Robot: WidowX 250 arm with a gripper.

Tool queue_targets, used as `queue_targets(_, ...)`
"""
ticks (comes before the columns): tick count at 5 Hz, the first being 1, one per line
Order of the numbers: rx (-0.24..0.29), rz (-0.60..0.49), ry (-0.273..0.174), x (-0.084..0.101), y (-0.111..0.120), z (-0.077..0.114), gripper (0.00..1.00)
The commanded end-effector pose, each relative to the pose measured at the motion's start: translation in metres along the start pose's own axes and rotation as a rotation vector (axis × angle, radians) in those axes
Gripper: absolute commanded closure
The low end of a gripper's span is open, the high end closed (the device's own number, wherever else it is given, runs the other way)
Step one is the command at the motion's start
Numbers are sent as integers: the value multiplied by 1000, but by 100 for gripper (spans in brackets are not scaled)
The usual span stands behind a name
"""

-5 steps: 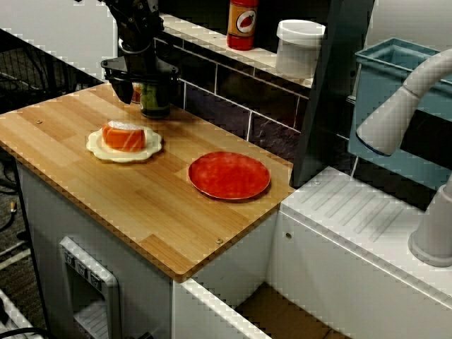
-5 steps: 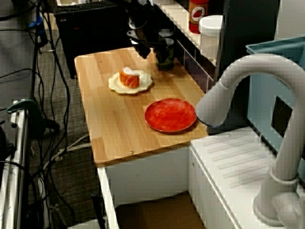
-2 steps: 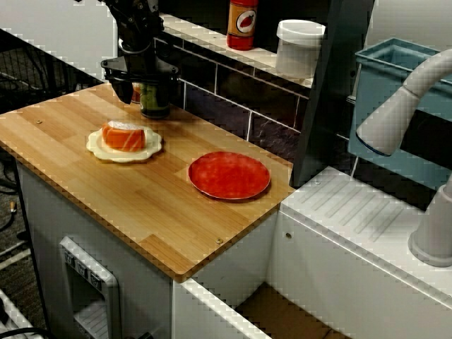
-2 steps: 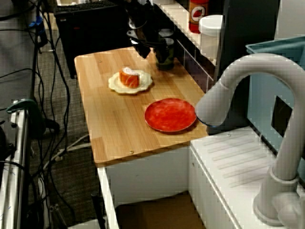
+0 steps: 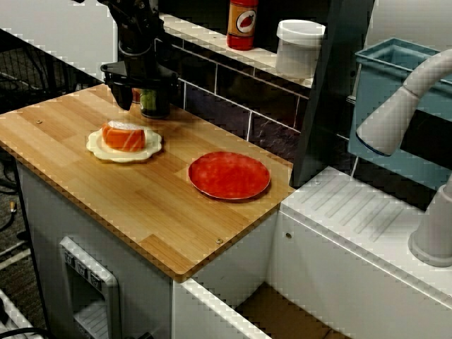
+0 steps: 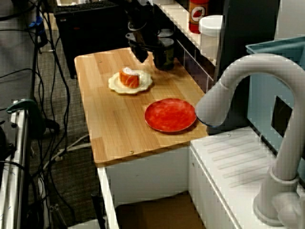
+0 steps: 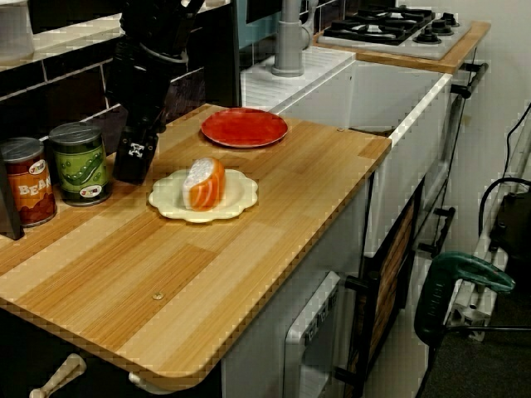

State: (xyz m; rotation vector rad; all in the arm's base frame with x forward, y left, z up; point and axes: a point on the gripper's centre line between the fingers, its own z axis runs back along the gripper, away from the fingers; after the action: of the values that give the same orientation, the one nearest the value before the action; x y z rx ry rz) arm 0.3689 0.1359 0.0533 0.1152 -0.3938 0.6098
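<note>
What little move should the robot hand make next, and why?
Probably edge sideways toward the green can to bring it between the fingers: the gripper hangs open, low by the wooden counter, one finger beside the can, seemingly not touching.

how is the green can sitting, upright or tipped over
Upright. The green can stands on its base on the wooden counter, its flat top facing up, right beside the red can.

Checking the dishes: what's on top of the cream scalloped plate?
One salmon sushi piece sits in the middle of the cream plate. The plate's surface beneath it is covered and cannot be seen.
</note>
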Motion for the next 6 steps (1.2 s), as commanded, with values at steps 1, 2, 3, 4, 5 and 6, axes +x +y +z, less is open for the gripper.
queue_targets(1, -72, -47, -70, 21, 6, 54, 0)
queue_targets(2, -86, -93, -28, 21, 10, 60, 0)
queue_targets(3, -117, -124, -22, 14, 16, 67, 0)
queue_targets(4, -123, -155, -14, 8, 17, 75, 0)
queue_targets(5, -138, -206, 46, 10, 14, 83, 0)
queue_targets(6, -130, -295, 79, 11, 14, 81, 0)
